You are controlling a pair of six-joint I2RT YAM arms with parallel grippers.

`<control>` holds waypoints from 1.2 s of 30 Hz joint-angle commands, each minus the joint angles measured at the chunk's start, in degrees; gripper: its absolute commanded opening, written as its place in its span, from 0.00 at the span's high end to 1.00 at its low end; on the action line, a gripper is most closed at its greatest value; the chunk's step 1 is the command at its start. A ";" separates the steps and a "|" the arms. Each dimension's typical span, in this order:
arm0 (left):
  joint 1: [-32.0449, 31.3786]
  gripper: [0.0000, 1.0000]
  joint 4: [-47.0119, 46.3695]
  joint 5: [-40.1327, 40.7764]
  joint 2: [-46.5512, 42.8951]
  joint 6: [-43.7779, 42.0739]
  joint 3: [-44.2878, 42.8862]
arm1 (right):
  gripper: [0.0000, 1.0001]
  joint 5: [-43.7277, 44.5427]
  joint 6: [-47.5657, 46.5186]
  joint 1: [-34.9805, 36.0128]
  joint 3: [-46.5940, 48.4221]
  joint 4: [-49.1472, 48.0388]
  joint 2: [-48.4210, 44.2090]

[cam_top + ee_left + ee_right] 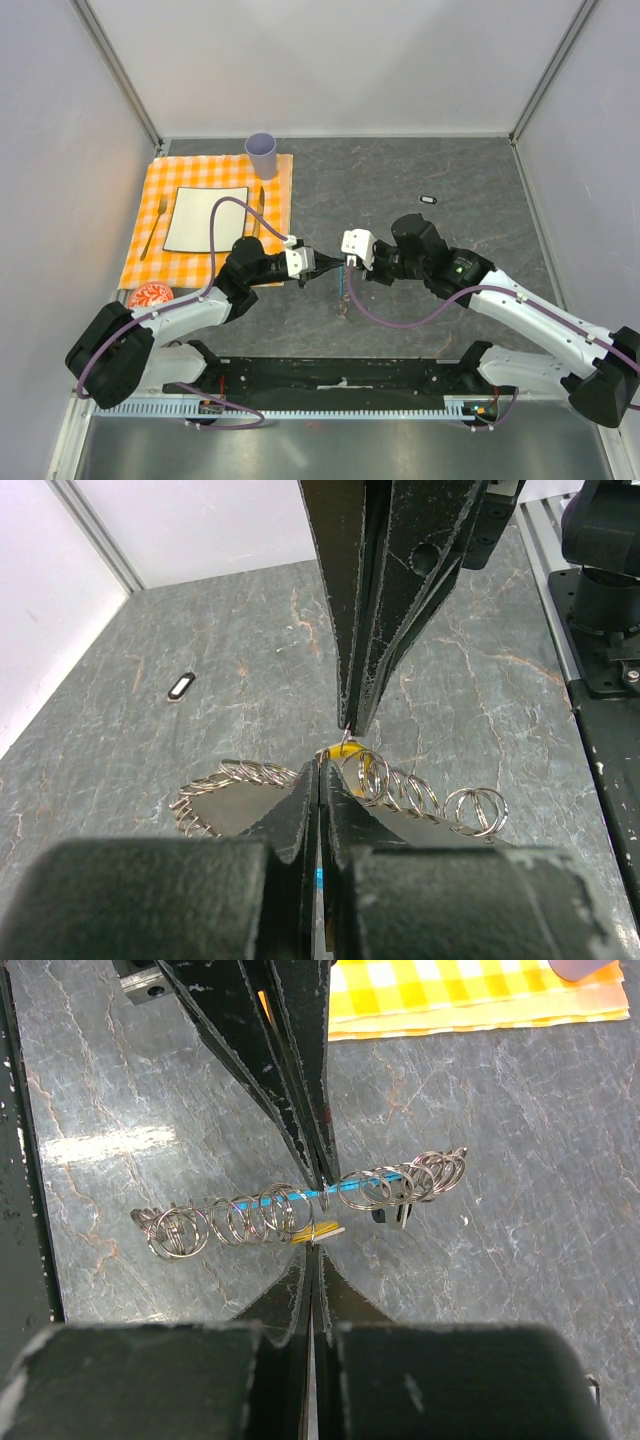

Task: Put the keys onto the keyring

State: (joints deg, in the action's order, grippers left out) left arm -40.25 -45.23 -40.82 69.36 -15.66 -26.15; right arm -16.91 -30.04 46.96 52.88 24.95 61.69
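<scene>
The keyring (262, 1203) is a row of thin silver wire loops strung on a bright blue strip, stretched almost level across the middle of the right wrist view. A small yellow key (312, 1230) sits just under its centre. One black key (428, 199) with a white centre lies flat on the grey table, well apart, right of centre in the top view.

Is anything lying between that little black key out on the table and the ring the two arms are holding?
Nothing visible does. Only bare grey tabletop separates the black key from the keyring, held between the left gripper and right gripper.
</scene>
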 commanded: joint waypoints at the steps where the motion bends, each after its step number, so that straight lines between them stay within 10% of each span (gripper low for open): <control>1: 0.17 0.98 -6.09 -1.02 -1.51 1.68 -0.30 | 1.00 -1.37 -0.28 -0.20 0.20 -0.69 -0.34; 36: 0.17 0.98 -6.27 -3.48 -1.07 2.21 -0.74 | 1.00 -1.11 0.25 -0.29 0.29 -1.48 -0.87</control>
State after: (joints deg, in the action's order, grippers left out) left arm -40.25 -46.76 -42.72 69.36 -14.74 -26.13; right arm -16.34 -30.02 46.85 52.88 24.91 61.71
